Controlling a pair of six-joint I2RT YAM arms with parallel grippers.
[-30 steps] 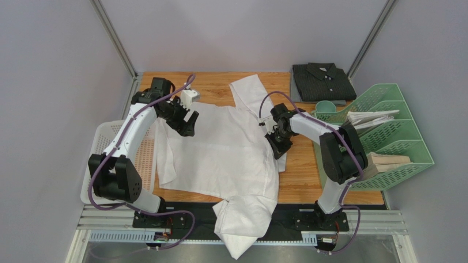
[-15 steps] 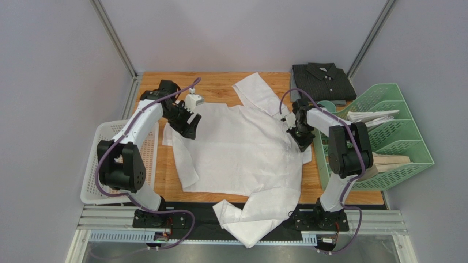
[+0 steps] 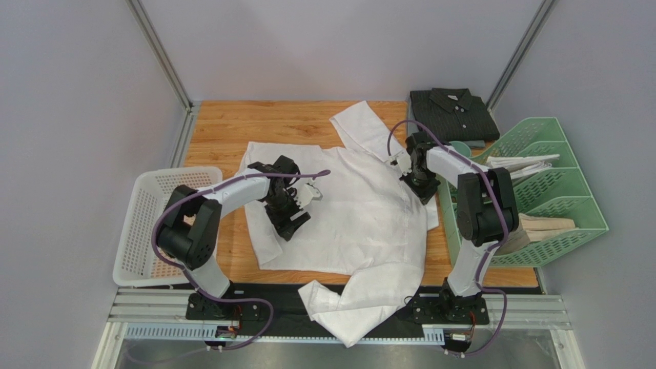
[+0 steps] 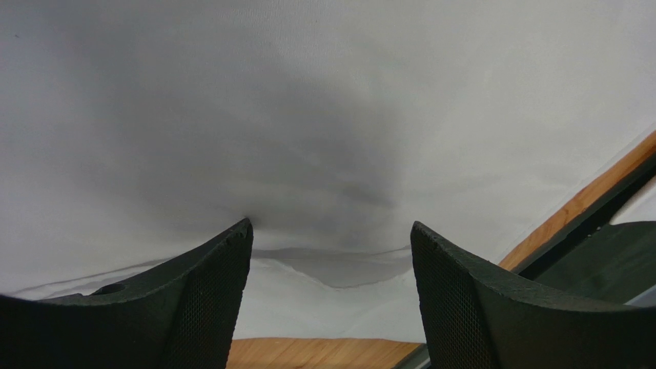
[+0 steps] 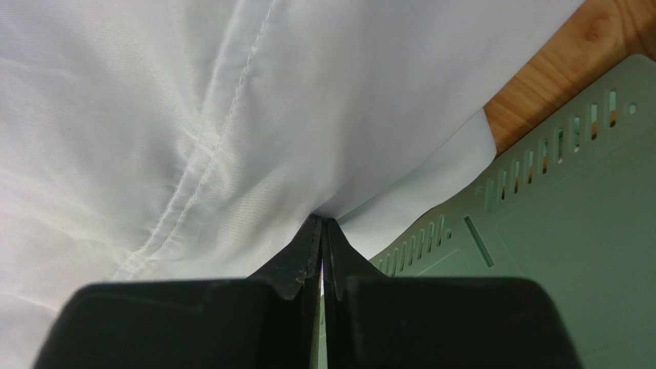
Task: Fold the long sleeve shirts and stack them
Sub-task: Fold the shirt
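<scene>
The right tool (image 5: 322, 224) is pinching shut on the right edge of the white shirt (image 3: 362, 207); the left tool (image 4: 331, 231) is hovering open-jawed over its body, spread on the surface (image 3: 231, 127). Gentle outward pulling should be smoothing it before folding.

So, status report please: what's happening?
Left pincer open over white shirt. Right pincer shut on its edge. Dark shirt folded, far corner. Green rack close by.

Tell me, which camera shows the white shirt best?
The top external view: it shows the whole white shirt spread out, sleeves too. The left wrist view shows only plain cloth close up; the right wrist view shows a fold pinched in the right gripper.
</scene>
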